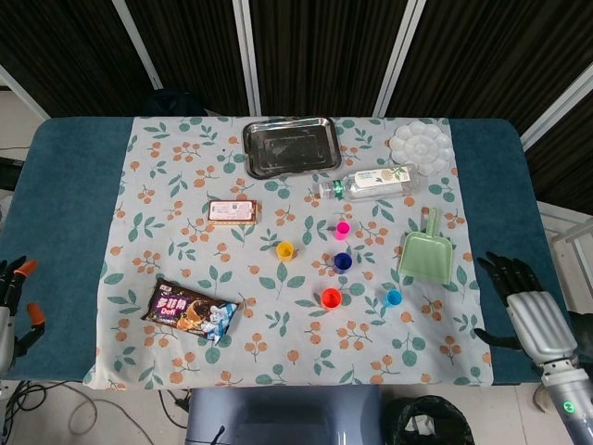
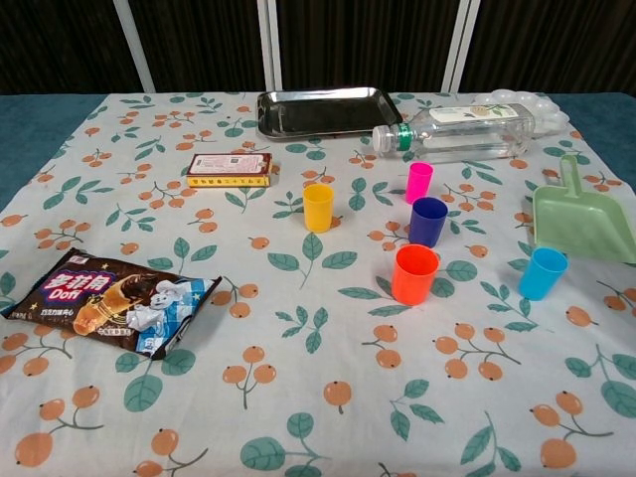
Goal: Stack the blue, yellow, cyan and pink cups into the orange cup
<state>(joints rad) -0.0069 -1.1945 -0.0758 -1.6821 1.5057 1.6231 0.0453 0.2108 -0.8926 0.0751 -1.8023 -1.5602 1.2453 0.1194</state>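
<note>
All five cups stand upright and apart on the floral cloth. The orange cup (image 1: 331, 298) (image 2: 414, 274) is nearest the front. Behind it stands the blue cup (image 1: 343, 261) (image 2: 428, 221), then the pink cup (image 1: 343, 229) (image 2: 418, 182). The yellow cup (image 1: 285, 250) (image 2: 318, 207) is to the left, the cyan cup (image 1: 393, 298) (image 2: 543, 272) to the right. My right hand (image 1: 524, 307) hovers open at the table's right edge, fingers spread, well right of the cyan cup. My left hand (image 1: 13, 304) sits open at the far left edge, holding nothing.
A green dustpan (image 1: 426, 254) lies just right of the cups. A clear bottle (image 1: 369, 182) lies on its side behind them, with a metal tray (image 1: 290, 146) and white palette (image 1: 422, 147) farther back. A snack bag (image 1: 190, 311) and small box (image 1: 232, 211) lie left.
</note>
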